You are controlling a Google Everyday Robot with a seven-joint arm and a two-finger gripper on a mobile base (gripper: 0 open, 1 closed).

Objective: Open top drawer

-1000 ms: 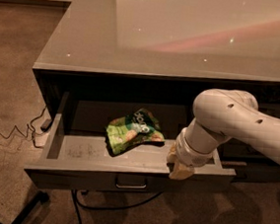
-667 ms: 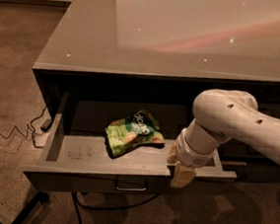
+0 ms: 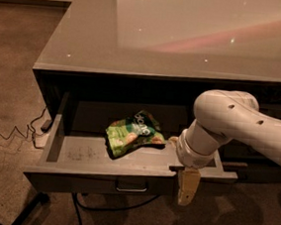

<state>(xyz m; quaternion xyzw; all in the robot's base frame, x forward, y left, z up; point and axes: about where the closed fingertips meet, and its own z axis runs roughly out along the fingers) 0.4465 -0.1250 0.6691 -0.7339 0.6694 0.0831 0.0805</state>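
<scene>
Beneath a grey countertop [image 3: 187, 34] we see the top drawer [image 3: 74, 183] pulled out, a crumpled green snack bag [image 3: 133, 136] on its pale floor (near the middle). Our white arm [image 3: 229, 123] bends down from the right over the front edge, and the gripper [image 3: 188, 186] hangs before the drawer face, right of the metal pull [image 3: 132, 187]; it is spread wide open.
</scene>
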